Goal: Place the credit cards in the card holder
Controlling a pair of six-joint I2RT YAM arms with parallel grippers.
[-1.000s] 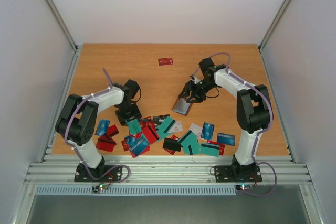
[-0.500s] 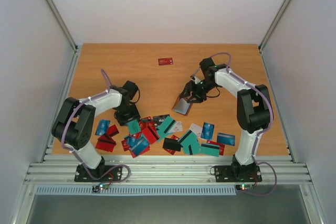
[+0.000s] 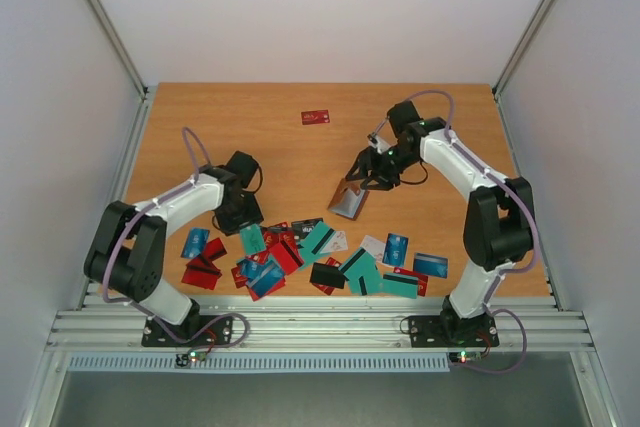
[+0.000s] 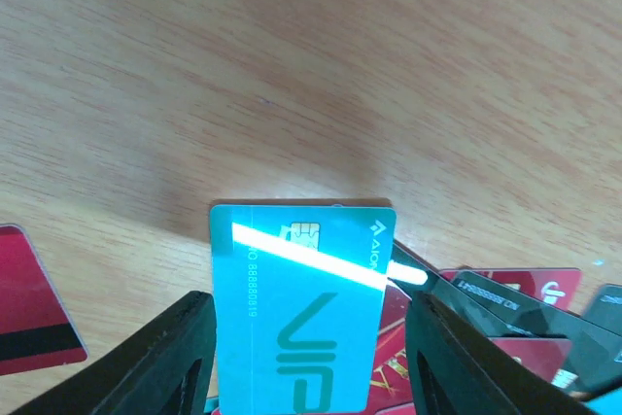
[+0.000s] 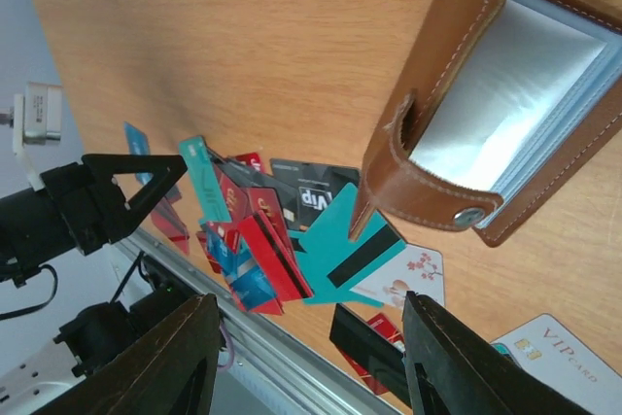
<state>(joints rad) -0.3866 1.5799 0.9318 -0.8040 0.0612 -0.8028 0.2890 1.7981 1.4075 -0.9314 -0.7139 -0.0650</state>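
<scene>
Left of the card holder [image 3: 349, 201], and nearer the arm bases than it, your left gripper [image 4: 311, 296] is down over one teal card [image 4: 296, 337] at the fringe of the credit cards [image 3: 283, 252]. Its jaws straddle the card's two long edges, a sensible way to take something so thin, since a flat card offers only edges to pinch. The card's far end throws a shadow on the wood, so it seems propped on its neighbours, and that lift should help you. One edge looks to touch a jaw and the other shows a sliver of gap, so you cannot tell whether the card is pinched or merely bracketed.

The card holder lies open on the bench [image 3: 290, 152] with its grey inside showing and its snap flap folded back, likely so that a card can be slid straight in. Your right gripper [image 5: 307, 310] hangs just beyond the holder, jaws parted with nothing between them, well placed to steady it.

The other cards lie on the near side of the holder, save one red card [image 3: 315, 117] well beyond it. The bench is bare orange-brown wood. White panels [image 3: 330, 7] wall three sides, and an aluminium rail [image 3: 320, 325] runs along the near edge.
</scene>
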